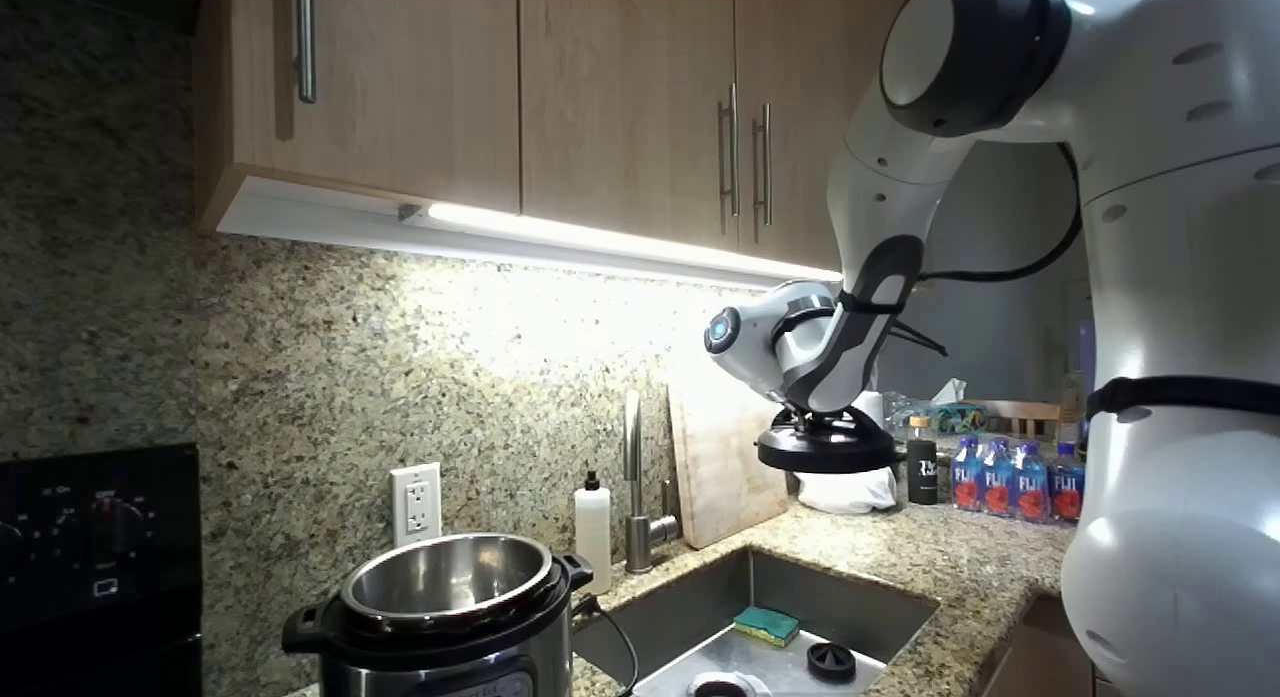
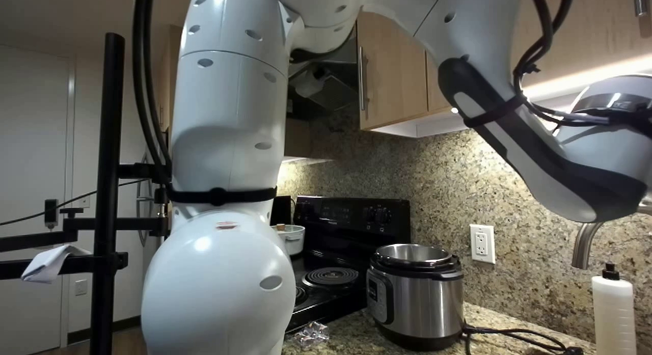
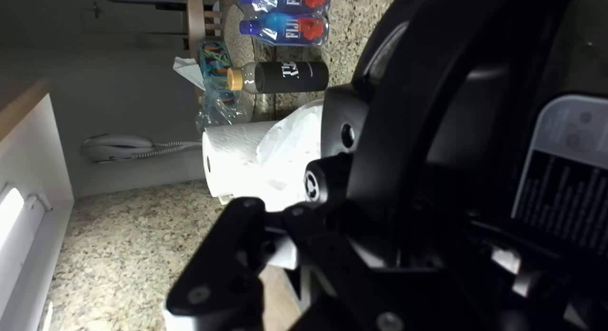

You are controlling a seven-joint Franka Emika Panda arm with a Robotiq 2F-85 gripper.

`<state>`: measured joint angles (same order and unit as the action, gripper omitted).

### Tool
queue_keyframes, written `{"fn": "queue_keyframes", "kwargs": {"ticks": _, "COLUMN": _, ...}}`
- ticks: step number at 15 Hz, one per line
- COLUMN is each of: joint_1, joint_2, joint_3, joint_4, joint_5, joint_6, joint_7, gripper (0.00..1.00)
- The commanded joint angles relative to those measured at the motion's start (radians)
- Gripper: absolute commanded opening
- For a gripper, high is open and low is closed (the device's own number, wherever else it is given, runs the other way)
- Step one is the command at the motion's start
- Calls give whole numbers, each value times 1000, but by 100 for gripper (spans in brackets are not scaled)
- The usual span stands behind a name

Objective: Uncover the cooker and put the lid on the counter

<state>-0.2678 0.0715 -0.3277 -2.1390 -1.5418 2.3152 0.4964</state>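
Observation:
The cooker [image 1: 540,632] stands on the counter with its open steel pot showing; it is also in an exterior view [image 2: 415,299]. My gripper [image 1: 815,415] is shut on the top handle of the black lid [image 1: 826,449]. It holds the lid roughly level in the air, beyond the sink and in front of the white bag. In the wrist view the lid [image 3: 427,98] fills the right side; the fingertips are dark and plainly visible at the bottom centre. The granite counter [image 1: 960,562] lies below the lid and also shows in the wrist view [image 3: 349,32].
The sink [image 1: 850,587] holds a sponge [image 1: 767,625] and black stopper. A faucet [image 1: 637,497], soap bottle [image 1: 592,532] and cutting board [image 1: 720,457] stand behind it. The white bag [image 1: 848,490], dark bottle [image 1: 921,467] and several water bottles [image 1: 1030,482] line the back counter. Cabinets [image 1: 630,107] hang above.

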Motion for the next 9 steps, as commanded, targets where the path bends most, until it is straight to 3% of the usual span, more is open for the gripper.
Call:
{"fn": "queue_keyframes", "kwargs": {"ticks": 1, "joint_1": -53, "joint_2": 69, "joint_3": -13, "joint_4": 131, "joint_5": 13, "joint_6": 6, "joint_7": -21, "gripper": 1}}
{"fn": "queue_keyframes", "kwargs": {"ticks": 5, "joint_1": -76, "joint_2": 87, "joint_3": 2, "joint_4": 158, "joint_5": 132, "joint_6": 7, "joint_7": -66, "gripper": 1}}
{"fn": "queue_keyframes", "kwargs": {"ticks": 6, "joint_1": -76, "joint_2": 99, "joint_3": -6, "joint_4": 141, "joint_5": 87, "joint_6": 0, "joint_7": -17, "gripper": 4}}
{"fn": "queue_keyframes", "kwargs": {"ticks": 9, "joint_1": -73, "joint_2": 107, "joint_3": 3, "joint_4": 142, "joint_5": 125, "joint_6": 2, "joint_7": -22, "gripper": 4}}
